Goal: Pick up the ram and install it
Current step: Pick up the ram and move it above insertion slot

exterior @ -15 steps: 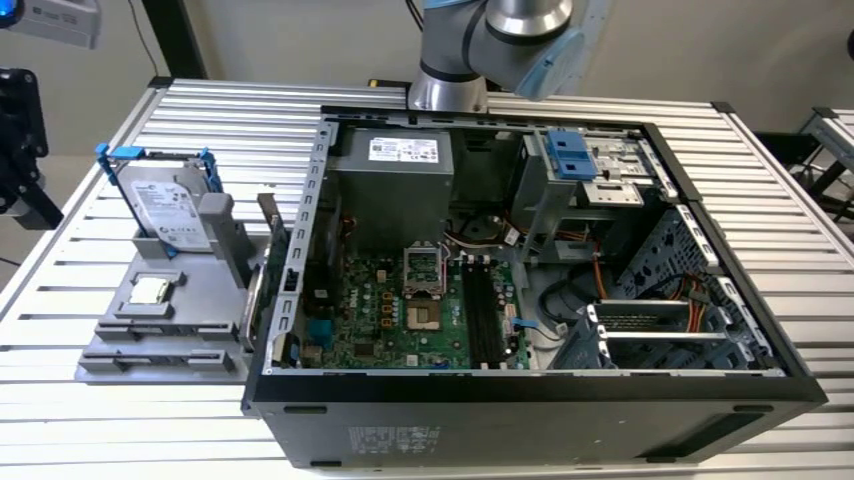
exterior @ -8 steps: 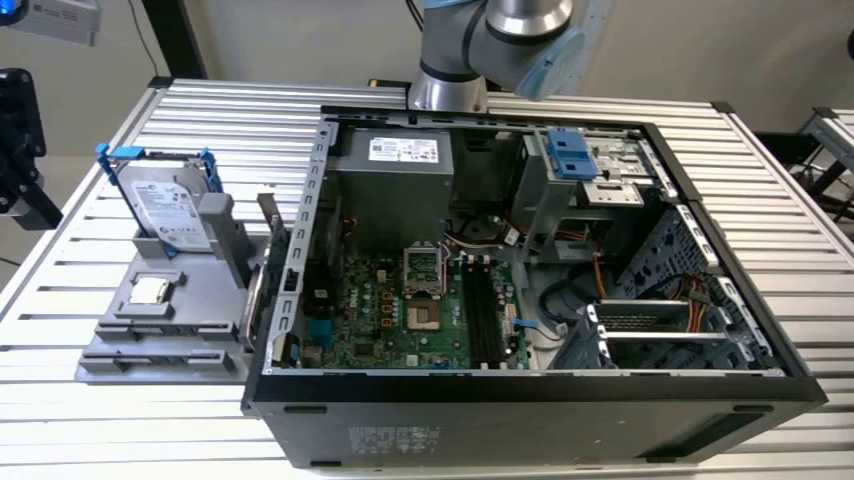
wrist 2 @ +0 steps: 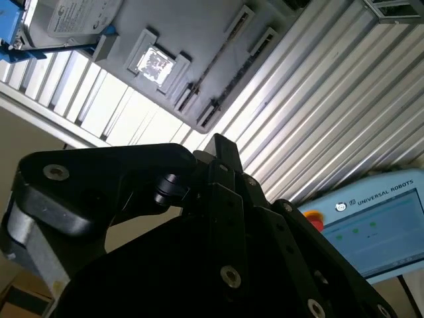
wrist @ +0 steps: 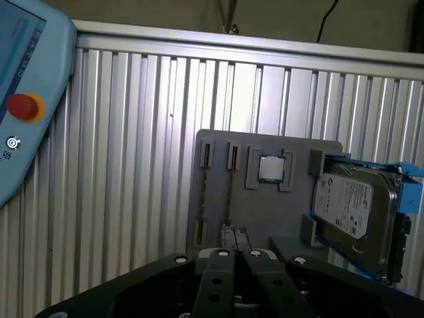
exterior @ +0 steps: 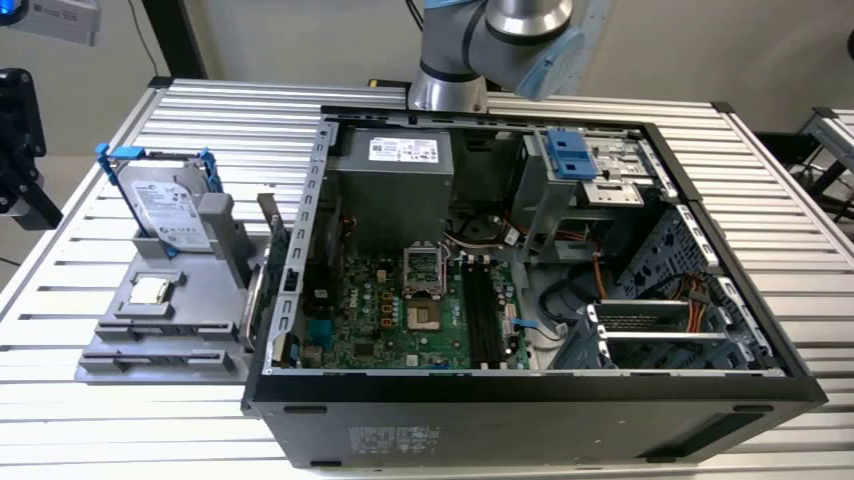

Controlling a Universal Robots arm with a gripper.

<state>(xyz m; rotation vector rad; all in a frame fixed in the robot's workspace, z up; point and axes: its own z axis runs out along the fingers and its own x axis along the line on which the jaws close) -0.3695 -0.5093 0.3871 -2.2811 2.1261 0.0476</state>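
Black computer case (wrist: 132, 165) lies open beside the grey parts tray (wrist: 271, 212). There the ram (wrist: 228, 195) stands slotted near the processor (wrist: 270, 168) and hard drive (wrist: 348, 205). The gripper (wrist: 235, 254) hangs above, jaws together, empty.

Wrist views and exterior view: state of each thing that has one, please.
Black metal computer case: on its side, panel off, open.
Long black motherboard slots: empty, no stick in them.
Thin ram stick: on edge in the grey fixture's groove, not installed.
Square silver processor chip: flat in the fixture's recess.
Silver hard drive in blue bracket: propped upright in the fixture.
Black gripper: in the air, apart from the ram.
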